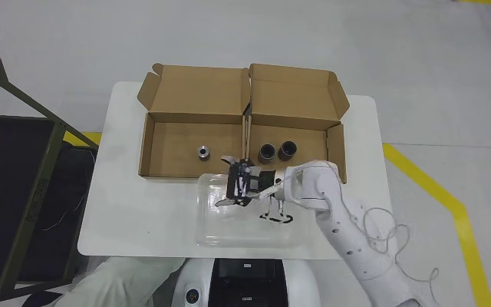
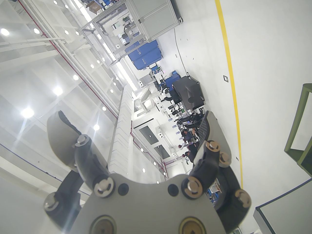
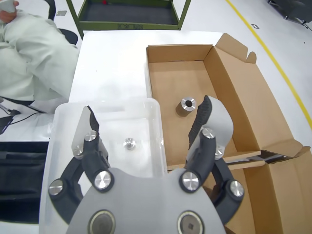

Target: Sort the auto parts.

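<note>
Right wrist view: right pincer (image 3: 146, 104) spread over clear tray (image 3: 109, 103); left pincer (image 2: 133, 114) likewise spread.

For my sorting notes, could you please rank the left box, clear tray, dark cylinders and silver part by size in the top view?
1. left box
2. clear tray
3. dark cylinders, which look alike
4. silver part, slightly smaller

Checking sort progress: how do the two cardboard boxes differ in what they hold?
The left box holds one part, the right box two. The left box's silver cylinder is bright and smaller; the right box's dark rings are wider. Both boxes are open brown cardboard, side by side.
</note>
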Robot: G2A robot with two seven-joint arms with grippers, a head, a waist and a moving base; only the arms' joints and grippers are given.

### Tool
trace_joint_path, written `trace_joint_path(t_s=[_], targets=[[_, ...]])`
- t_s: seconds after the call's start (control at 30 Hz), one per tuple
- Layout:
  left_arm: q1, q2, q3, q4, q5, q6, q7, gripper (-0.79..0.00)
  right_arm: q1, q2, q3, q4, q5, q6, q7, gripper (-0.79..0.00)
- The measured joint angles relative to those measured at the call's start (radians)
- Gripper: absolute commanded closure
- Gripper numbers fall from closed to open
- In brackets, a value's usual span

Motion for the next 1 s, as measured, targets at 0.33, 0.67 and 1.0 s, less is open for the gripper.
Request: trace_joint_path(t_s=[0.33,0.67,1.0], targets=[[0.000,0.000,0.000,0.000,0.000,0.000,0.000,-0.785,-0.101,0.039,-0.012,-0.058,-0.171,-0.054,-0.083,-0.727],[0.000,0.000,0.000,0.000,0.000,0.000,0.000,-0.785,-0.055,0.037,-0.088,0.081,-0.289,0.039,-0.152,-0.674],[0.000,0.000,0.000,0.000,0.000,0.000,0.000,-0.785,-0.007,0.029,-0.149,0.171,-0.316,0.091,-0.163,-0.656]])
